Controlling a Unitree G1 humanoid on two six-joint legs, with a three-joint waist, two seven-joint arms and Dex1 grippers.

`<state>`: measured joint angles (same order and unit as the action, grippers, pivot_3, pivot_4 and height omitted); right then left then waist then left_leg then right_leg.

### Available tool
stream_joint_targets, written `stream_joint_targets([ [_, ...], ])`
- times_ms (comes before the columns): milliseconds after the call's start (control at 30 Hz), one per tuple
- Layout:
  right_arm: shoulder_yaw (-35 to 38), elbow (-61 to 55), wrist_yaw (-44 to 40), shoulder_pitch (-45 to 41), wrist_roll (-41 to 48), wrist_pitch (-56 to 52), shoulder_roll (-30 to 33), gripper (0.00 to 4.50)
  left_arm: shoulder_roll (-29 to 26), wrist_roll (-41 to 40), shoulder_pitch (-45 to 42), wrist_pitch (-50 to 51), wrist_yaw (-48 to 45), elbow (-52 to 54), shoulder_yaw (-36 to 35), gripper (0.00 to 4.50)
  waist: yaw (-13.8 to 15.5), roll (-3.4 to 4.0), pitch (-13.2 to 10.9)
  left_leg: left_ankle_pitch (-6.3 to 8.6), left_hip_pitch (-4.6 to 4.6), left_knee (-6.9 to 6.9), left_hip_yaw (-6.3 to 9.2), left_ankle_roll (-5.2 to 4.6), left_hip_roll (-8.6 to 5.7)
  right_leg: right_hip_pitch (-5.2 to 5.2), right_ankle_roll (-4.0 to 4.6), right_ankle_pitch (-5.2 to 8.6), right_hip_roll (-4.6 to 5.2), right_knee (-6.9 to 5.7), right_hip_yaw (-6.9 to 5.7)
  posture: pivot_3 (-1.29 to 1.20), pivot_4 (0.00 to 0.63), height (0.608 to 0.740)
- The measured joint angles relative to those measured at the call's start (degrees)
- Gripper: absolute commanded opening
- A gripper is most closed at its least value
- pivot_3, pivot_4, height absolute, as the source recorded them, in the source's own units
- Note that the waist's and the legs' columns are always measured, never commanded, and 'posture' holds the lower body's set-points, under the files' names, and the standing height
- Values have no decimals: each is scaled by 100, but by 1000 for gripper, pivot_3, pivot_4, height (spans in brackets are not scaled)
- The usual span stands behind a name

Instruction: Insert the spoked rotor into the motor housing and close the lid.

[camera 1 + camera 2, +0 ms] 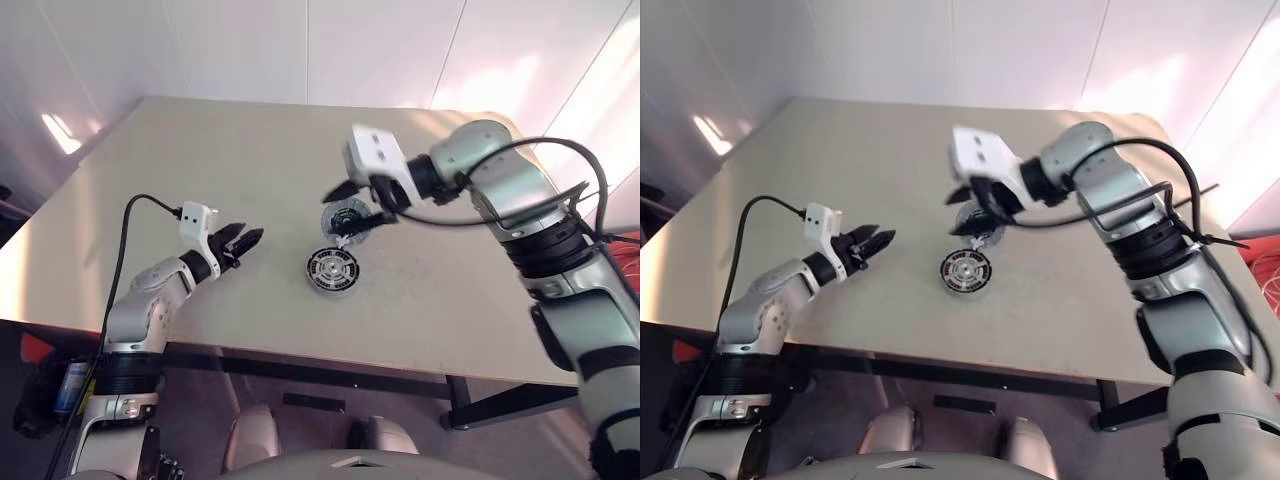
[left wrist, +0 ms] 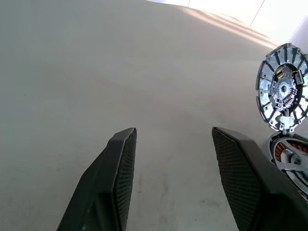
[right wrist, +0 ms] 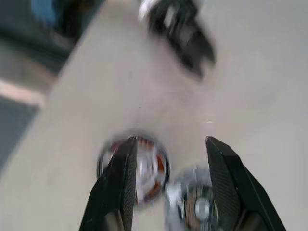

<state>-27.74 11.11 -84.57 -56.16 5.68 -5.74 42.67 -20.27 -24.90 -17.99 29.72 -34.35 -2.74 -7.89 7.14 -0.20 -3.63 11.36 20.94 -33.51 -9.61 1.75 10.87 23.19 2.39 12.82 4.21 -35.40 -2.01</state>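
Housing: the shallow round grey motor housing [image 1: 333, 269] with copper-orange windings lies flat near the middle of the beige table [image 1: 200, 150], open side up.
Lid: the light grey ribbed lid [image 2: 283, 86] stands up at the housing's 12 o'clock edge.
Left gripper [image 1: 243, 240]: jaws apart, empty, at 9 o'clock, pointing past the housing.
Right gripper [image 3: 168, 159]: jaws apart, empty, above the lid.
Writing: none readable.

- Table [image 1: 200, 200]: matt beige top, smooth, faint scuffing; soft glare patches only.
- Motor housing [image 1: 333, 269]: dull grey metal-looking case, copper-orange windings inside, shiny silver centre.
- Lid [image 2: 283, 94]: light grey ribbed disc, semi-gloss, bright metallic glints near its centre.
- Left gripper [image 1: 243, 240]: matt black fingers [image 2: 120, 178], plastic-looking; inner pads finely cross-hatched.
- Right gripper [image 3: 168, 183]: the same matt black finish, textured pads.
- Wall [image 1: 300, 50]: smooth white panels, slight sheen.
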Motion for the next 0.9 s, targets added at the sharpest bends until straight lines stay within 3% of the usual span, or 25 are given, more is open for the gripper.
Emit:
stream_joint_targets([
  [67,-298,665,-325,94,-527,1392,236,2537,4,21,-65,-43,-34,-138,39,2661,-27,2,-1,9,2,-49,-1,-16,6,0,2,0,1,-32,1,0,0,740],
  [267,-685,1472,-396,115,-1202,2813,54,2537,22,65,-266,-124,-115,-273,116,2661,-237,1,-2,21,2,-81,-1,-46,14,-3,19,-19,-1,-44,1,0,0,740],
  [700,-850,2563,-235,-168,-1819,3515,-1236,2537,76,73,-57,-107,-83,-196,107,2661,-316,1,-2,48,34,-123,-4,-97,27,2,23,-20,0,-40,-14,0,0,740],
  [900,-845,3195,99,-473,-2079,3776,-1533,2537,224,65,116,-31,16,71,170,2661,-311,1,-2,48,31,-126,-4,-95,29,-3,24,-20,0,-41,-15,0,0,740],
])
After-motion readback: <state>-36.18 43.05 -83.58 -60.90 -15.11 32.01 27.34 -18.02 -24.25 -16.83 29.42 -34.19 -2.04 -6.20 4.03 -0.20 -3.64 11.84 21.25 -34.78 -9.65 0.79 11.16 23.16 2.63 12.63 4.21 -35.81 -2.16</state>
